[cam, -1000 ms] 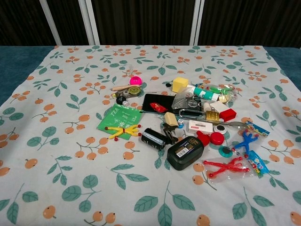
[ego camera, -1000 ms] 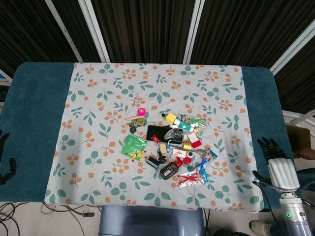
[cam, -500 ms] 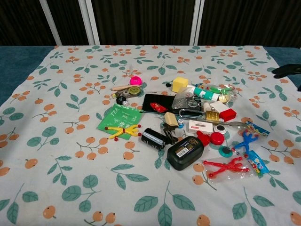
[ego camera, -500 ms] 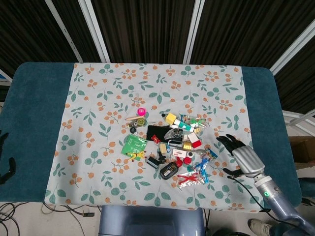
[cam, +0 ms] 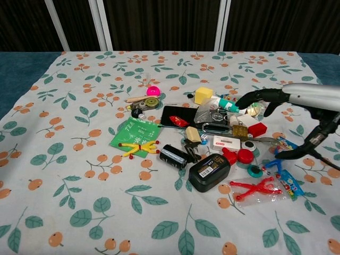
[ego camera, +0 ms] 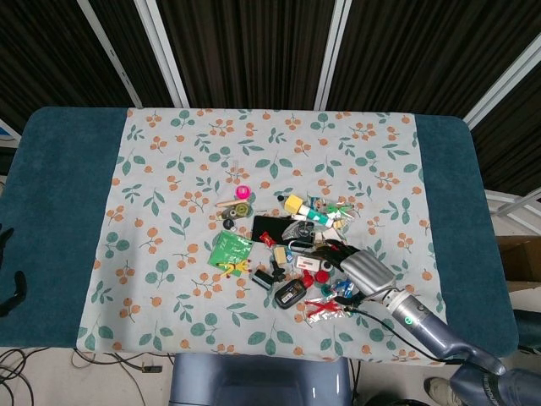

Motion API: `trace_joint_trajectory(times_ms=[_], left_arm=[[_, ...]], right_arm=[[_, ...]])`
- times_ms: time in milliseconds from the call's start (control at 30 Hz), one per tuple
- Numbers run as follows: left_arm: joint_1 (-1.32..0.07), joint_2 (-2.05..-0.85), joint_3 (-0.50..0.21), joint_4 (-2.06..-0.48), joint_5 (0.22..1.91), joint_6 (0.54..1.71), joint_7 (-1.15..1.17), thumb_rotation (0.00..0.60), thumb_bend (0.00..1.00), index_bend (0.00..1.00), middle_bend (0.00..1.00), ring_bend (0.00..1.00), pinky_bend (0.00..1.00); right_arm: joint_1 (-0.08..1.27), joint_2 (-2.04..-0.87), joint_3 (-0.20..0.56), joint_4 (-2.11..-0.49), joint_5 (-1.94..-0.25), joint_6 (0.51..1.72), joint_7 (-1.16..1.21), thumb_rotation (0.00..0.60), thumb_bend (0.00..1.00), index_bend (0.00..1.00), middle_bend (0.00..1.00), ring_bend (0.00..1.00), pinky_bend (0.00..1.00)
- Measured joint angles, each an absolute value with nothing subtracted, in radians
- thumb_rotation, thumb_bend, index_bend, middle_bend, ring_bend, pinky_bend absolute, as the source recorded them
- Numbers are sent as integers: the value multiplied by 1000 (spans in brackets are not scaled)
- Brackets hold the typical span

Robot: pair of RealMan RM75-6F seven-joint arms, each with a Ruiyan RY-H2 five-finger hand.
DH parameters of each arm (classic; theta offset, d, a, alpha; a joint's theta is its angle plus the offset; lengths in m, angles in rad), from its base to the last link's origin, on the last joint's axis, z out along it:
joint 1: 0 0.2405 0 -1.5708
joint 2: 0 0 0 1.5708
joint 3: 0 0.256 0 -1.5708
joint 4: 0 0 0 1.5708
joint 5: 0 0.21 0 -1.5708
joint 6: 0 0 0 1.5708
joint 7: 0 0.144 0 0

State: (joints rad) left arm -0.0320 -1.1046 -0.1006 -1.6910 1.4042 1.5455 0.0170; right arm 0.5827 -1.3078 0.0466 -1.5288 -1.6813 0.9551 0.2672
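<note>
Right hand (cam: 276,98) of mine hovers spread and holding nothing above the red-and-white block (cam: 254,126); I should lower slowly, avoiding neighbouring clutter.

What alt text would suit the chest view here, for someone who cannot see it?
The robot's right hand, fingers apart and holding nothing, reaches in from the right above a heap of small items on a leaf-and-berry tablecloth. Beneath its fingertips lie a padlock and a red-and-white block; a black case sits nearer the camera.
</note>
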Motion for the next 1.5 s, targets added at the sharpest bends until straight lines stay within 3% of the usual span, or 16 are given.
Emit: trace_joint_trajectory(times_ms=[333, 733, 1500], left_arm=[[-31, -1100, -97, -1690, 1405, 1541, 10, 600, 575, 71, 0, 2, 77], [-30, -1097, -95, -1693, 1406, 1540, 6, 600, 575, 70, 0, 2, 77], [-33, -1090, -95, -1695, 1419, 1539, -10, 600, 577, 68, 0, 3, 77]], right_arm=[[590, -1367, 21, -1523, -1677, 965, 158, 600, 259, 228, 229, 30, 228], [598, -1442, -18, -1499, -1685, 964, 58, 600, 261, 238, 236, 30, 228], [661, -1534, 2, -1435, -1612, 900, -1, 600, 319, 285, 296, 30, 229]])
